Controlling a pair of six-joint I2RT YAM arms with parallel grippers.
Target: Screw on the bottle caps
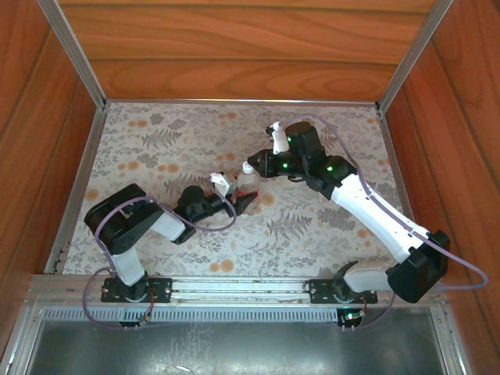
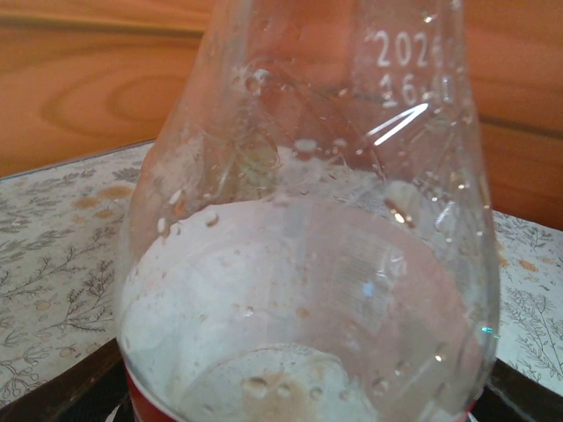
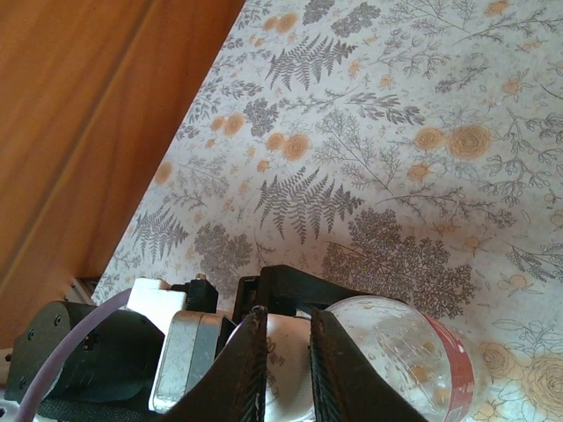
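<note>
Left gripper (image 1: pixel 239 198) clamps clear bottle (image 1: pixel 249 179), middle of worktop (image 1: pixel 156 141). Right gripper (image 3: pixel 288 322) is beside white cap (image 3: pixel 286 369) on bottle neck. Step, I think: twisting cap on. Next: hold bottle steady, turn cap straight till tight.

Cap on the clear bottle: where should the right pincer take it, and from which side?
Pinch the cap across its round side wall, coming in from the neck end: the left pincer clamps the bottle low down, leaving that end free.
</note>
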